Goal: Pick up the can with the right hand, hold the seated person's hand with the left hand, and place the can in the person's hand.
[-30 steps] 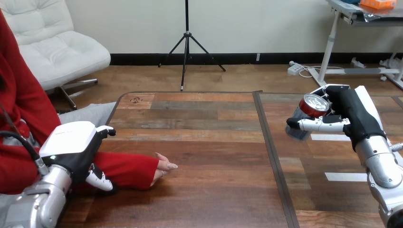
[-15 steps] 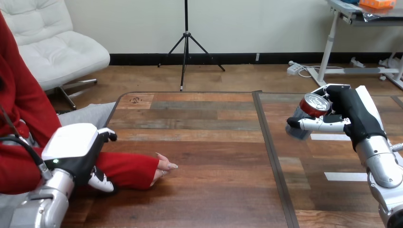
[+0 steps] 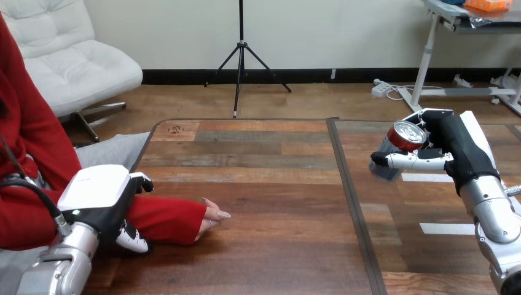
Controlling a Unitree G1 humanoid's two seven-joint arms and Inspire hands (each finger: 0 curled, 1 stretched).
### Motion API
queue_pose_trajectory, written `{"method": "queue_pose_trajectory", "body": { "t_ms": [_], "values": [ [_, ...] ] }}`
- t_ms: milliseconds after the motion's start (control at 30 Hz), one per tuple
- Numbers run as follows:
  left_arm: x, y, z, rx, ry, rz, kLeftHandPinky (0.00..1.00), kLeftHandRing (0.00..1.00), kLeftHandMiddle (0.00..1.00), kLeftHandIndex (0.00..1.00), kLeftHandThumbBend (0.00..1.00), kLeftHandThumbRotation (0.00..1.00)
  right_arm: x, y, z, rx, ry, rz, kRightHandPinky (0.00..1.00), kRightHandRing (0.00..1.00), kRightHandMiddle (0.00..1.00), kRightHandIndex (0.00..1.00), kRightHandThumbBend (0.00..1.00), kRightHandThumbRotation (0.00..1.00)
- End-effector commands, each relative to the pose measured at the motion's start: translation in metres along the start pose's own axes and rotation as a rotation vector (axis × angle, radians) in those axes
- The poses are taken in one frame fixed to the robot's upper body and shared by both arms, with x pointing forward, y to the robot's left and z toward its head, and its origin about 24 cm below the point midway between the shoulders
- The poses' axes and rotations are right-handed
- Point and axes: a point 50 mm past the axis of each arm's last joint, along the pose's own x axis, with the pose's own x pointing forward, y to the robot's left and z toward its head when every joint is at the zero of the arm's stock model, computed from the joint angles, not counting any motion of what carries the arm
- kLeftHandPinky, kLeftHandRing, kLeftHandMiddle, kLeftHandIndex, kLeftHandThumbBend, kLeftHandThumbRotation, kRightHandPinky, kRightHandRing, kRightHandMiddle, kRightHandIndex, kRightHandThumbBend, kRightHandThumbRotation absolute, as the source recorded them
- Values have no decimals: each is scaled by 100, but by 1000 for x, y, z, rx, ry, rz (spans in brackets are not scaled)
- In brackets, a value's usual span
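While our right hand (image 3: 456, 147) grips the can (image 3: 404, 135), the person's hand (image 3: 212, 219) lies just left of the middle, by our left hand (image 3: 98, 193) clasping their forearm (image 3: 166, 219).

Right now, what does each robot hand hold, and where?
Right robot hand: can, round its side. Left robot hand over the person's forearm; grip unclear.

My left hand (image 3: 98, 196) sits at the tabletop's (image 3: 276, 252) left edge, over the person's forearm (image 3: 166, 220), with my fingers behind it and my thumb before it. The person's hand (image 3: 212, 218) lies on the tabletop just right of mine. The can (image 3: 403, 135) is in my right hand (image 3: 458, 150), over the right side near the far edge, well apart from both.
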Motion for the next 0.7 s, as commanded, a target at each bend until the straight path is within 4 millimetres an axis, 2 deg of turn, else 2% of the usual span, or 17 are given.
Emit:
{"method": "queue_pose_trajectory", "body": {
  "t_ms": [0, 667],
  "values": [
    [12, 15, 9, 9, -24, 41, 73, 75, 76, 74, 94, 0, 15, -12, 31, 35, -129, -61, 23, 28, 36, 44, 88, 0],
    [15, 13, 13, 14, -27, -26, 77, 79, 79, 77, 93, 4, 15, -12, 31, 36, -128, -67, 24, 29, 37, 43, 89, 0]
  ]
}}
